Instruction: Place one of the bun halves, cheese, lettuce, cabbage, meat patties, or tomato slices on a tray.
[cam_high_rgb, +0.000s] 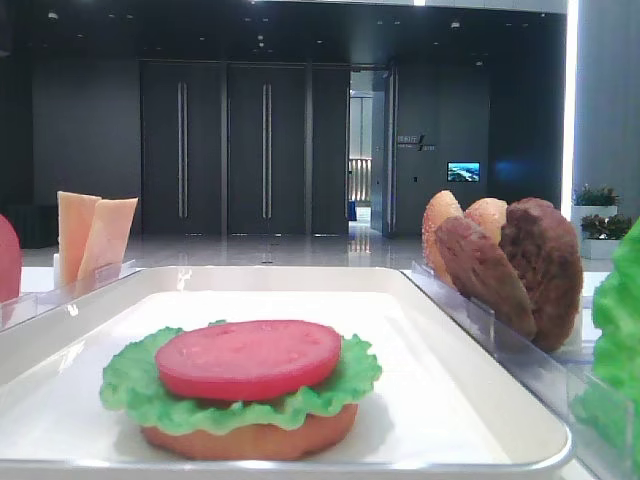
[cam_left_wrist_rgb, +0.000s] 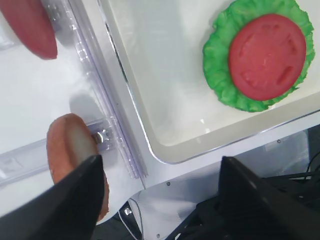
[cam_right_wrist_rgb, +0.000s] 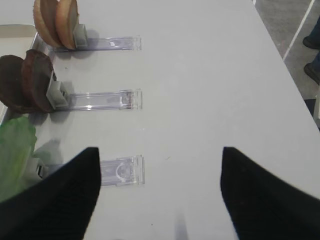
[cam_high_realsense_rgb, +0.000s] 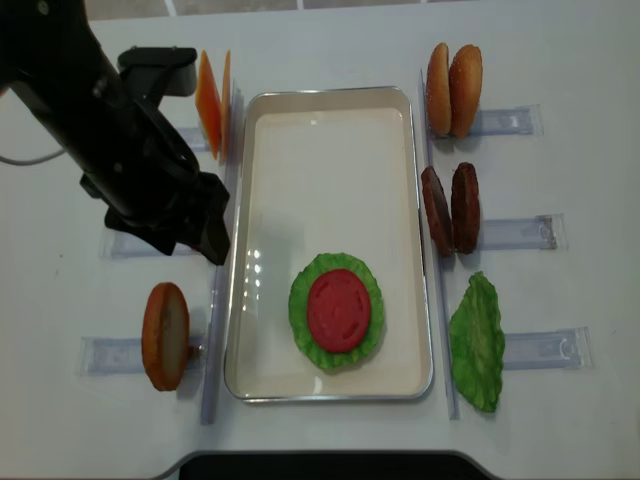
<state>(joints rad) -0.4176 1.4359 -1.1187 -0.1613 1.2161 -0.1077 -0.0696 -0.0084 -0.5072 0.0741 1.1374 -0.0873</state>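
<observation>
**Tomato on the stack; a standing tomato slice sits under the wide left gripper**

The tray (cam_high_realsense_rgb: 330, 378) is the landmark. Toward its near end lies a stack: a bun half at the bottom, seen only from the low exterior view, the lettuce (cam_high_realsense_rgb: 301, 312) over it, and a tomato slice (cam_high_realsense_rgb: 339, 308) on top. Left of the tray a lone bun (cam_high_realsense_rgb: 165, 335) stands on edge in a clear holder (cam_high_realsense_rgb: 110, 355), with cheese (cam_high_realsense_rgb: 207, 103) farther up that side. Right of the tray stand two buns (cam_high_realsense_rgb: 453, 88), two patties (cam_high_realsense_rgb: 451, 208) and a spare leaf (cam_high_realsense_rgb: 478, 340).

The left gripper (cam_left_wrist_rgb: 160, 200) hangs with its fingers spread wide and nothing between them, just left of the middle of the tray's left side. One finger overlaps the lone bun in the wrist view; I cannot tell whether it touches. The right gripper (cam_right_wrist_rgb: 160, 195) is likewise wide and empty, over the bare table right of the tray.

Handling, as a judgement: these look like moulded replicas, light and fairly stiff. The upright bun offers one flat face and one rounded face, so pinching across its thickness near the top edge seems safest. The patties look rough and should grip well. The cheese looks thin and bendy. The tomato is smooth and could slide.

The overhead view gives the layout but hides the bottom bun. The low view shows the stack's layers. Only the wrist views show the finger gaps.
</observation>
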